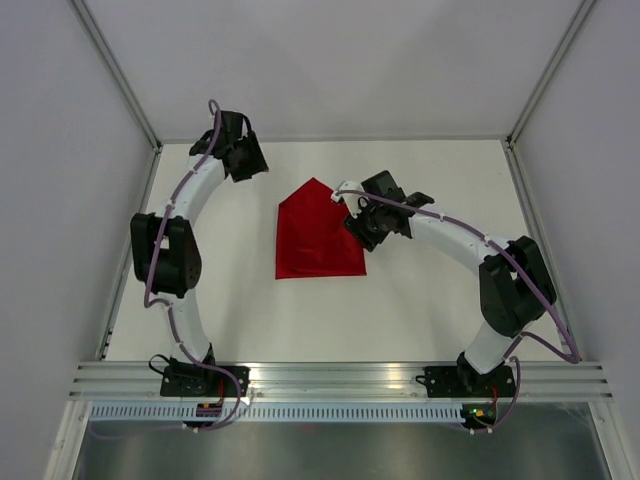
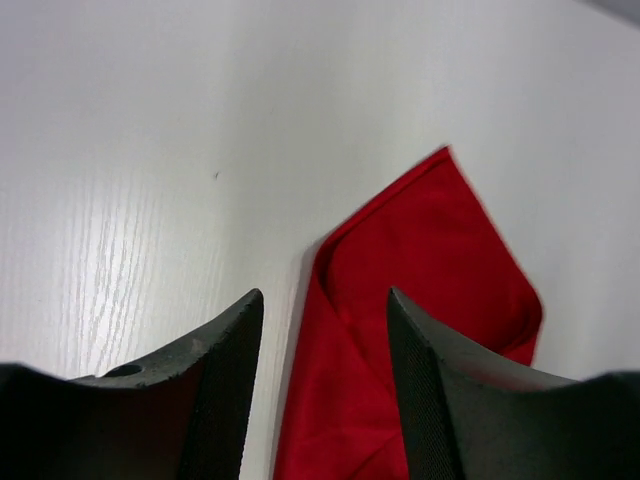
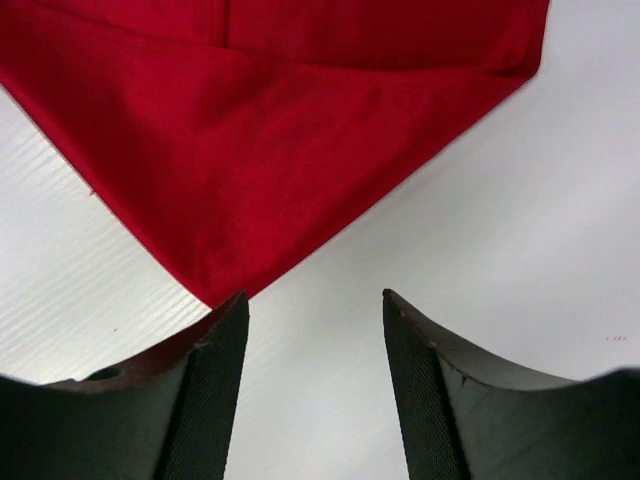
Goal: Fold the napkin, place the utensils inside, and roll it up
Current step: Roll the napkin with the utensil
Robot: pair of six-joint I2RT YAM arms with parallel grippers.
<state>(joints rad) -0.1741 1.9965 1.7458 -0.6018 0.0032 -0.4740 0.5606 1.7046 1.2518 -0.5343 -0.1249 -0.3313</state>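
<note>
Lying near the middle of the white table, the napkin is folded into a flat five-sided shape, with its point toward the far wall and a straight edge toward the arms. Pale panels close in the table on three sides. A ribbed metal rail runs along the near edge, where both bases are bolted. From above, the right arm's wrist covers part of the cloth's right edge. The left arm bows outward to the left and reaches to the far-left part of the table. The left gripper is apart from the napkin and angled back toward it, its dark fingers spread with nothing between them. The right arm has its elbow out to the right and its forearm stretched leftward. The right gripper sits at the napkin's right edge with jaws parted and empty. A red corner lies just beside one fingertip; whether they touch cannot be told.
</note>
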